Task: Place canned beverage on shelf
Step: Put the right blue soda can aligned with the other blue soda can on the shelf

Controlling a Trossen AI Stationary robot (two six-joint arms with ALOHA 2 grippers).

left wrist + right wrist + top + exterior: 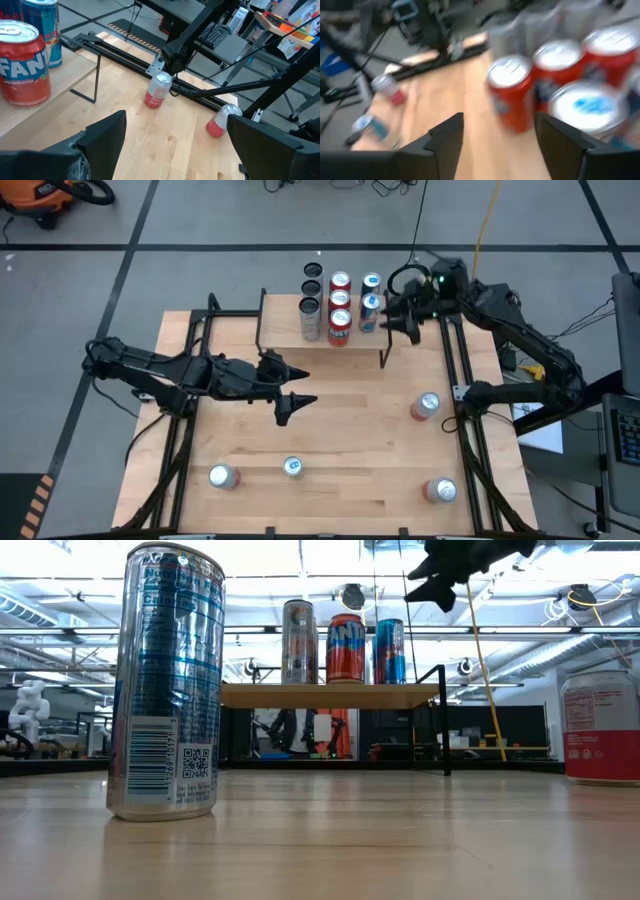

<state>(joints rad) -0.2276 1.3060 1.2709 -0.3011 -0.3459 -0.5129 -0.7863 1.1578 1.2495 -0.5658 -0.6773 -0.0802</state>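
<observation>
the wooden tabletop (340, 430) fills the lower middle of the high view, with black rails (462, 410) down both of its sides. four loose cans stand on it: a silver one (221, 476) at lower left, a blue-topped one (293, 467) just right of it, and two red-and-white ones at mid right (426, 406) and lower right (441, 491). the broad centre of the board is bare wood, well apart from all four.

the shelf (325, 330) sits at the top centre of the table, a light board on thin black legs. on it stand eight cans in three tight rows: dark and silver ones (311, 305) at left, red fanta cans (340, 315) in the middle, blue-and-silver ones (371, 300) at right. bare board is left only along its left end and front edge.

the left gripper (296, 387) hovers over the table's middle left, near the shelf's front, fingers (107, 137) spread wide with nothing between them.

the right gripper (392, 317) hangs at the shelf's right edge, just beside the blue-and-silver cans. its fingers (447, 135) stand apart and hold nothing; a red can (512, 97) and a blue-topped can (585, 107) lie just ahead of them.
</observation>
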